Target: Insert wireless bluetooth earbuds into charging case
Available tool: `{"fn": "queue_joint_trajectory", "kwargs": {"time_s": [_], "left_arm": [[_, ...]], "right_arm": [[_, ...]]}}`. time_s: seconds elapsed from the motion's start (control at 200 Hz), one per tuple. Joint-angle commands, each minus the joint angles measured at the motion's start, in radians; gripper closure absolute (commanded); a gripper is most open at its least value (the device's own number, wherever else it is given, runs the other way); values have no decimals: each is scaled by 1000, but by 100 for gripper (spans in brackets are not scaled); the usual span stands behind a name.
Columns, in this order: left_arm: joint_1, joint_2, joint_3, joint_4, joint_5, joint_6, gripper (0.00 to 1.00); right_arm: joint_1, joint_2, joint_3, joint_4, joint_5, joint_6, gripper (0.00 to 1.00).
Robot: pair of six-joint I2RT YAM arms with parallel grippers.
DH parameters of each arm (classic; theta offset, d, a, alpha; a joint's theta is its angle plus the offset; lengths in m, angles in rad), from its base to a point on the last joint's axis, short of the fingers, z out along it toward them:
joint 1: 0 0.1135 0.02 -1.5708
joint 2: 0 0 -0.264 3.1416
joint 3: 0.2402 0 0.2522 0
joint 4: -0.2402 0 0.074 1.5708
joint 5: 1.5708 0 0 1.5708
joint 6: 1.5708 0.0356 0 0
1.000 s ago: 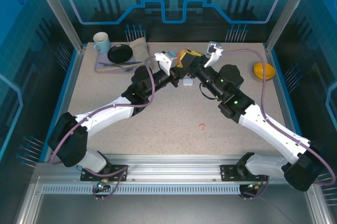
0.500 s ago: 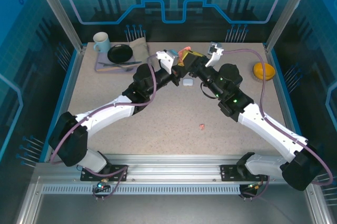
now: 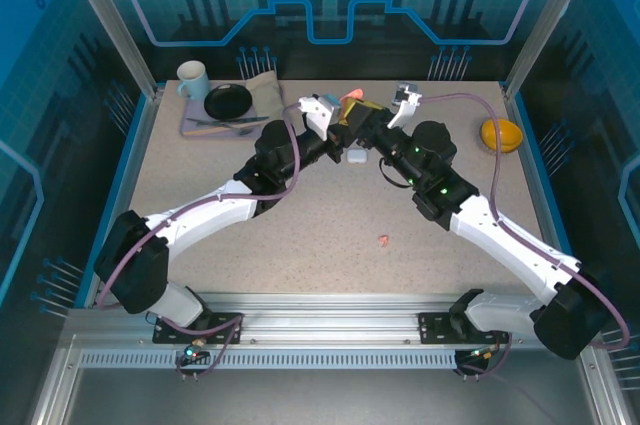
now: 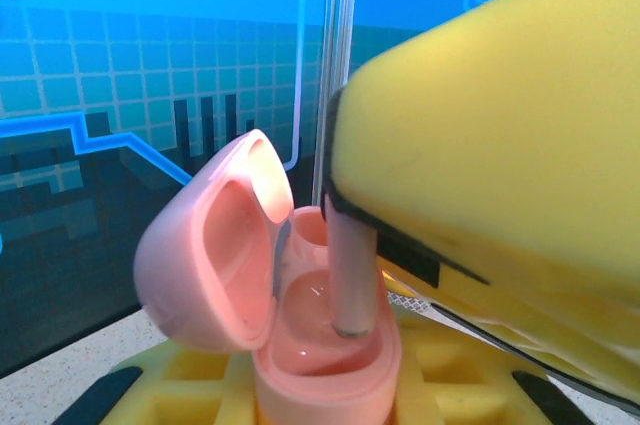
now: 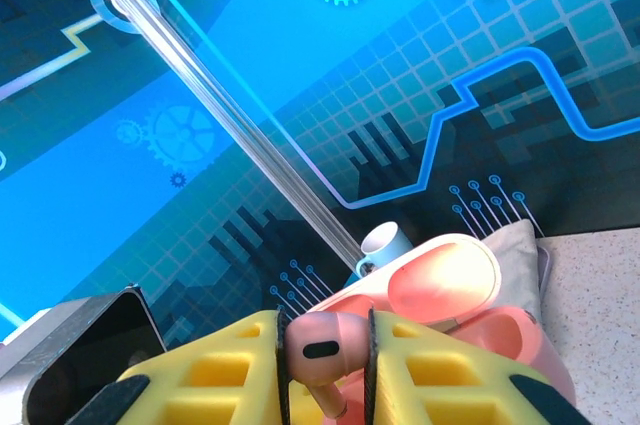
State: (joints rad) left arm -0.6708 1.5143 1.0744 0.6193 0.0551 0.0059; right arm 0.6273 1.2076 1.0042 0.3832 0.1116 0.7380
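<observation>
White-and-black arms [image 3: 200, 217], purple cables [image 3: 460, 96], yellow end effector fingers [image 5: 220, 365]

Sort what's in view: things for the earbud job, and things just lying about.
Job: pink case; held earbud; loose earbud; white case.
Lying about: mug; black dish; cloth; orange object.

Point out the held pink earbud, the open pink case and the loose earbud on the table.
held pink earbud [image 5: 320, 340]: right wrist view, its rounded head.
open pink case [image 4: 235, 245]: left wrist view, inside of its lid.
loose earbud [image 3: 384, 240]: top external view, its middle.
</observation>
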Motion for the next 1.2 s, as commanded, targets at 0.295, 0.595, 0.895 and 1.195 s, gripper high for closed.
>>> {"fn": "queue_joint_trajectory", "kwargs": {"time_s": [0.295,0.595,0.895,1.195], "left_arm": [[-5,-5,49,-1,-17,31,100],[-5,-9,53,-9,-11,36,100],[-5,-9,57,-14,-12,45,100],[-4,-11,59,-20,-11,49,100]], "right_arm": [[-11,-13,-7,-12,-19,-35,79],[-10,-15,22,-79,-32,-133,79],[-9,-26,16,-105,-37,-166,80],[-10,-42,19,-139,-36,-177,80]]}}
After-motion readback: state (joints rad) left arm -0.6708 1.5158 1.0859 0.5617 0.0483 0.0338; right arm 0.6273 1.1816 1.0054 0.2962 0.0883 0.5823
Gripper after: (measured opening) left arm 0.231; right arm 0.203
